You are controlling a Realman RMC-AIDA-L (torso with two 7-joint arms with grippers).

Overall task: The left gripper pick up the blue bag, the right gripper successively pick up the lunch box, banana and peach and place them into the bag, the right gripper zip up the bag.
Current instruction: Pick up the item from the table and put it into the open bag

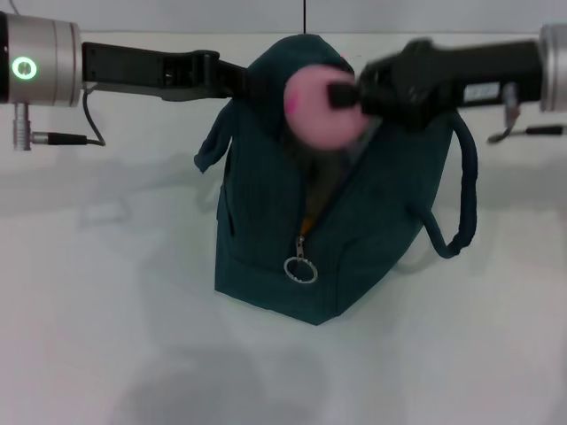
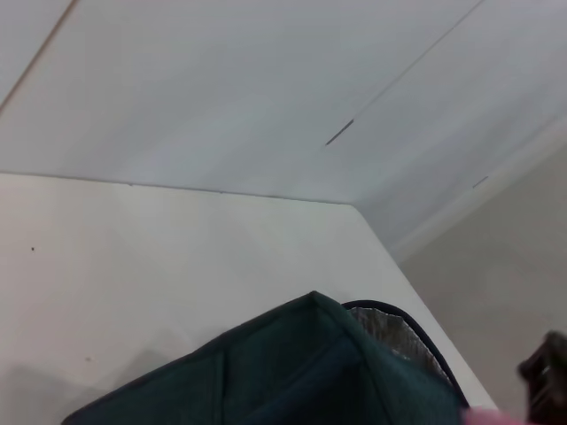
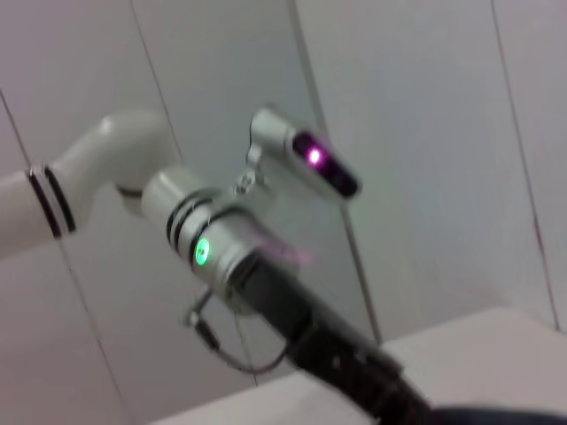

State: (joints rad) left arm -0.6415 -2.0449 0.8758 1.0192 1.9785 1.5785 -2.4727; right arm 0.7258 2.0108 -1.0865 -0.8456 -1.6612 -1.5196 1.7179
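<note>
The blue bag (image 1: 372, 230) stands upright at the table's middle, its zipper open down to the silver ring pull (image 1: 300, 269). My left gripper (image 1: 237, 81) reaches in from the left and is shut on the bag's top left edge. My right gripper (image 1: 341, 96) comes from the right, shut on the pink peach (image 1: 310, 115), holding it over the bag's open top. The left wrist view shows the bag's top edge (image 2: 292, 354) and foil lining (image 2: 394, 332). The lunch box is out of view. A yellow-orange sliver (image 1: 308, 221) shows in the zipper gap; I cannot tell whether it is the banana.
One loop handle (image 1: 462, 204) hangs off the bag's right side, another (image 1: 213, 146) on the left. The white table (image 1: 106, 336) spreads around the bag, with a white wall behind. The left arm's green ring light (image 3: 202, 252) shows in the right wrist view.
</note>
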